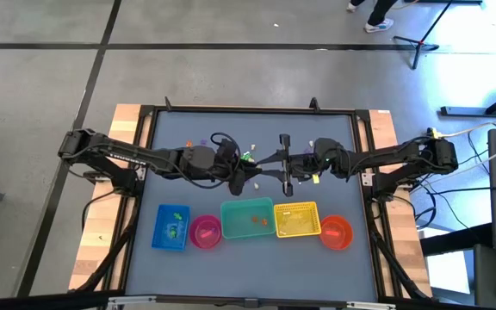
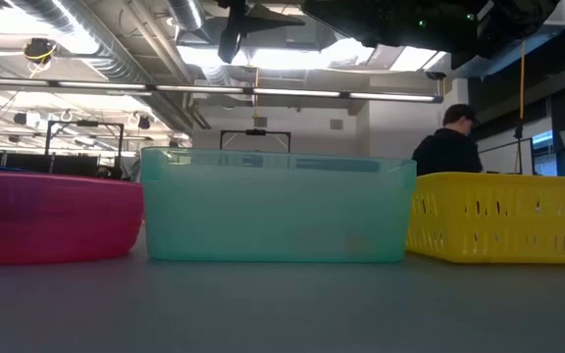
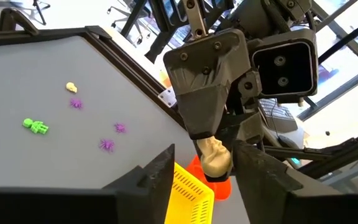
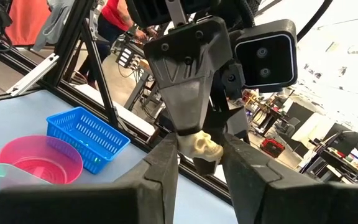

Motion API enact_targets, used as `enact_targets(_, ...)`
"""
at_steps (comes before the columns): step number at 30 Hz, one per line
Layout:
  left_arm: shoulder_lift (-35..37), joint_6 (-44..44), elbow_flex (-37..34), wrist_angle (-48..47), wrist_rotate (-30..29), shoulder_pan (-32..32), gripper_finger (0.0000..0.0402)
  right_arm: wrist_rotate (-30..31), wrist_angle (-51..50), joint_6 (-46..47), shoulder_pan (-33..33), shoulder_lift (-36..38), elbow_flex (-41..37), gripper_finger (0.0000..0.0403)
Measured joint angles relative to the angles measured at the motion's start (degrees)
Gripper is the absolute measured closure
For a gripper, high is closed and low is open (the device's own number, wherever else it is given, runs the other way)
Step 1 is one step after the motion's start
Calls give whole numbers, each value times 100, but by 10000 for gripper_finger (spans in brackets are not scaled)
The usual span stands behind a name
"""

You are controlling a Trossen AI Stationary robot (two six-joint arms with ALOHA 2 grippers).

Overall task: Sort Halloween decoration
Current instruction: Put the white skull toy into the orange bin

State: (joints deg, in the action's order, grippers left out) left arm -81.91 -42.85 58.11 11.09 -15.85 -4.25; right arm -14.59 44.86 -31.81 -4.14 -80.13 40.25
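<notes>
Cream skull trinket (image 3: pixel 215 157); green figure (image 3: pixel 36 126); purple spiders (image 3: pixel 107 145); blue basket (image 1: pixel 171 227); pink bowl (image 1: pixel 205 231); teal bin (image 1: pixel 247 220); yellow basket (image 1: pixel 297 220); orange bowl (image 1: pixel 336 232).

A robotics lab or workshop in an industrial-style hall. The low view shows an open ceiling with exposed ducts (image 2: pixel 116 54) and long strip lights (image 2: pixel 263 90), and a person (image 2: pixel 449 147) at the right of the frame. From above, the table (image 1: pixel 257 258) stands on a polished concrete floor (image 1: pixel 231 77) marked with dark tape lines, with loose cables (image 1: pixel 455 185) at the right edge.
</notes>
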Motion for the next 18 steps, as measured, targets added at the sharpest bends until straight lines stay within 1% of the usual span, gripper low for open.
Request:
enact_targets(6, 13, 368, 0, 2, -13, 11, 249, 0, -22, 0, 0, 1, 0, 292)
enact_targets(9, 32, 469, 1, 9, -13, 11, 249, 33, -204, 0, 0, 70, 0, 292)
enact_targets(14, 134, 668, 2, 22, 17, 11, 249, 401, -727, -1, 2, 269, 0, 292)
enact_targets(18, 136, 746, 4, 20, 22, 11, 249, 579, -1201, -1, 2, 429, 0, 292)
